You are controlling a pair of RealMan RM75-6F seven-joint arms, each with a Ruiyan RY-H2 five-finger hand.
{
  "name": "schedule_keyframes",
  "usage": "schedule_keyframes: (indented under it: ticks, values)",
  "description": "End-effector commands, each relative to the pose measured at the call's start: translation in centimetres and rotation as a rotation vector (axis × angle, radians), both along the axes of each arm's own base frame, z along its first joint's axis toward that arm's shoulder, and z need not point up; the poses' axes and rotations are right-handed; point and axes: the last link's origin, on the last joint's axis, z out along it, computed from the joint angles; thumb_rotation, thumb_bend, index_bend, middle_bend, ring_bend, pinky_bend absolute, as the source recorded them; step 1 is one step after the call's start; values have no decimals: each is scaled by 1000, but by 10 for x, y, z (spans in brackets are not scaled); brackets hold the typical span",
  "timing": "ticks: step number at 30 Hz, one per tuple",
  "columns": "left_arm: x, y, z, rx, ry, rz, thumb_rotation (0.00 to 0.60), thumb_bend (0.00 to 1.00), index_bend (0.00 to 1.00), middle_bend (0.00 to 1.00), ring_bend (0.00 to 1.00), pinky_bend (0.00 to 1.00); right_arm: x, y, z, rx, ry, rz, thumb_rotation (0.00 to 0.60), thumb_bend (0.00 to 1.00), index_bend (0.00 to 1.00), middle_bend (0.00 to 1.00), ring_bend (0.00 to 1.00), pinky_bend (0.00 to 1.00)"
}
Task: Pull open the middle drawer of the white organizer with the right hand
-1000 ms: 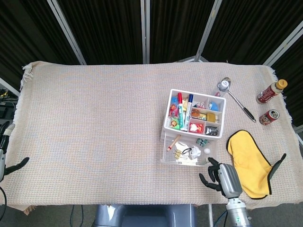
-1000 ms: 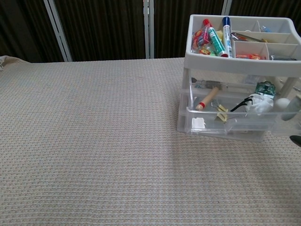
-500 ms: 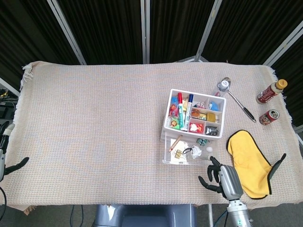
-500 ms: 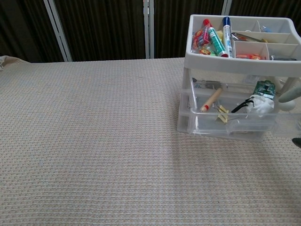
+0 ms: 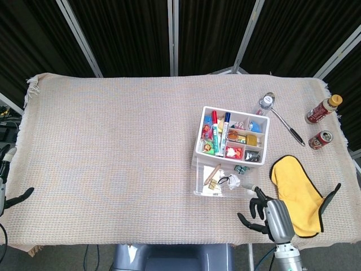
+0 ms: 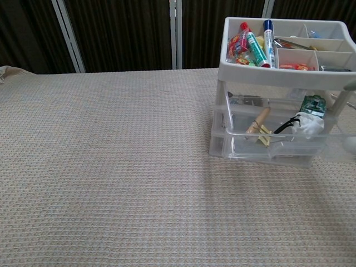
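The white organizer [image 5: 231, 135] stands right of the table's middle, its top tray full of pens and small items. Its clear middle drawer [image 5: 221, 183] is pulled out toward me, showing a wooden stick, clips and a black-and-white bundle. In the chest view the organizer [image 6: 281, 75] fills the upper right, with the drawer [image 6: 272, 146] jutting forward. My right hand [image 5: 265, 214] hovers just off the drawer's front right corner, fingers spread and holding nothing. My left hand [image 5: 11, 195] shows only partly at the far left edge.
A yellow cloth [image 5: 296, 192] lies right of my right hand. Behind it are a ladle [image 5: 289, 127], a red can [image 5: 320, 139], a brown bottle [image 5: 323, 108] and a clear bottle [image 5: 265, 103]. The woven mat [image 5: 113, 152] covers the table.
My right hand has risen slightly by the drawer front. The drawer slid in slightly and the wooden stick inside shifted right.
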Motion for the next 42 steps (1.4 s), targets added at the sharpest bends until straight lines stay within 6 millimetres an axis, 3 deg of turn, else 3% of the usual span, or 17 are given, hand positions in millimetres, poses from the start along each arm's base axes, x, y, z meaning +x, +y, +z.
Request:
schedule_keyframes:
  ticks: [1, 9, 16, 25, 42]
  values:
    - [0, 0, 0, 2, 0, -1, 600, 41, 0, 0, 0, 0, 10, -7, 14, -43, 25, 22, 600, 134, 288, 802, 835, 655]
    - [0, 0, 3, 13, -4, 0, 600, 42, 0, 0, 0, 0, 27, -42, 31, -53, 189, 2, 600, 85, 353, 908, 932, 672]
    - [-1, 0, 4, 18, -8, 0, 600, 42, 0, 0, 0, 0, 30, -59, 24, -11, 297, -16, 600, 82, 422, 977, 995, 681]
    - [-2, -1, 7, 26, -17, 2, 600, 42, 0, 0, 0, 0, 32, -72, 10, 45, 382, -27, 600, 84, 508, 992, 1000, 682]
    - [-4, 2, 7, 22, -18, 13, 600, 42, 0, 0, 0, 0, 33, -91, -3, 119, 520, -14, 600, 84, 456, 993, 1000, 682]
